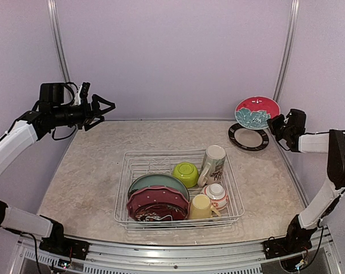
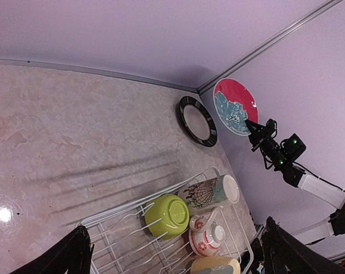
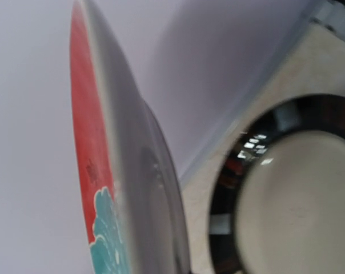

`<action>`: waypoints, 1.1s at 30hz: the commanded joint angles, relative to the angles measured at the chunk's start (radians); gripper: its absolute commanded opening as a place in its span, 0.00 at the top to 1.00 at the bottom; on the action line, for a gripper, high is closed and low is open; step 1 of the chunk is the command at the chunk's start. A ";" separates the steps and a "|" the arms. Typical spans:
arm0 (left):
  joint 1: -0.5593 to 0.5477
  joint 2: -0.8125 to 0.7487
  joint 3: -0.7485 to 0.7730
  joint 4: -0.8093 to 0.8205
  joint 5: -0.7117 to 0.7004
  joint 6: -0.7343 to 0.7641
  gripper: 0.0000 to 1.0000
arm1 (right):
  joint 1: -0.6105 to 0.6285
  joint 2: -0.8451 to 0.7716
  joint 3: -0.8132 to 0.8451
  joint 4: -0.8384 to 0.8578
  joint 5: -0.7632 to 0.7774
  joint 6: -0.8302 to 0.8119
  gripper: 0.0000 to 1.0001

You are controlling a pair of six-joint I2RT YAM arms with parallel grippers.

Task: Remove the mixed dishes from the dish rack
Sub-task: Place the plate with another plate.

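Note:
The white wire dish rack (image 1: 124,188) sits mid-table. It holds a teal-green plate (image 1: 155,181), a pink dotted plate (image 1: 156,197), a dark red plate (image 1: 155,213), a lime-green bowl (image 1: 185,173), a tall cream printed mug (image 1: 213,164), a white-and-red bowl (image 1: 216,195) and a pale yellow mug (image 1: 201,207). My right gripper (image 1: 275,124) is shut on the edge of a red and teal plate (image 1: 257,111), held upright above a black-rimmed plate (image 1: 248,138) lying on the table. My left gripper (image 1: 107,109) is open and empty, raised high at the far left.
The back wall and the right wall stand close behind the held plate (image 3: 98,142) and the black-rimmed plate (image 3: 298,200). In the left wrist view the rack (image 2: 127,214) shows between my open fingers (image 2: 69,257). Bare tabletop lies left of the rack.

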 commanded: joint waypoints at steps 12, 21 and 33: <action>0.004 0.027 0.010 0.000 0.006 0.010 0.01 | -0.057 0.282 0.036 0.422 -0.100 0.214 1.00; 0.011 0.046 0.010 0.003 0.016 0.006 0.01 | -0.058 0.381 0.070 0.422 -0.092 0.215 1.00; 0.013 0.058 0.009 0.007 0.026 0.001 0.01 | -0.058 0.437 0.083 0.416 -0.129 0.206 0.92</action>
